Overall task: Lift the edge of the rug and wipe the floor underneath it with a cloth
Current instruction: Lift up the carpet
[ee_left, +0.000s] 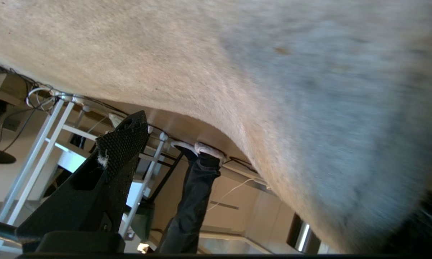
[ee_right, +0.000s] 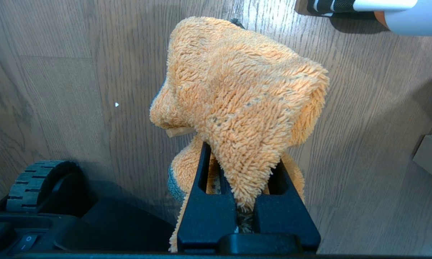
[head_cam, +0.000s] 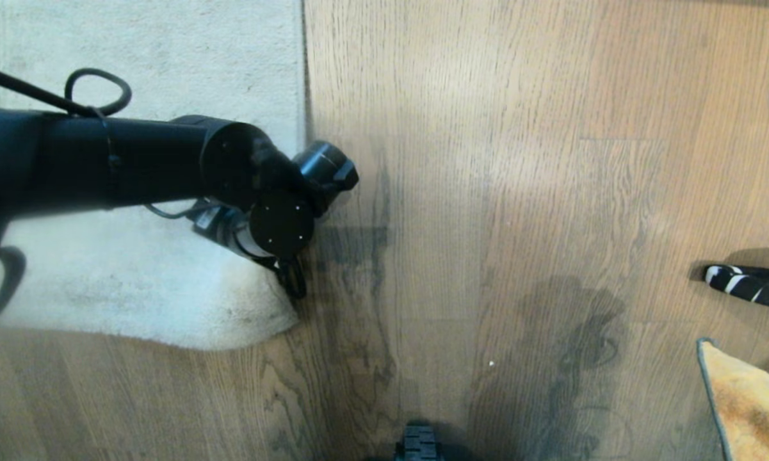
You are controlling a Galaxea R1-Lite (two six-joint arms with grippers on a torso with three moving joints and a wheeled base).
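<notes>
at the near corner of the pale rug, the rug edge (head_cam: pixel 304 128) runs straight away from the robot along the floor (head_cam: pixel 518 224), and the corner bulges up a little. the left gripper (head_cam: pixel 291 278) sits right at that corner, jaws wide apart with the rug edge between them, one finger (ee_left: pixel 122 144) just beside the pile. the cloth (ee_right: pixel 237 100) hangs well off to the right, clamped in the right gripper (ee_right: pixel 246 201). the left arm is far the nearer for the lift.
</notes>
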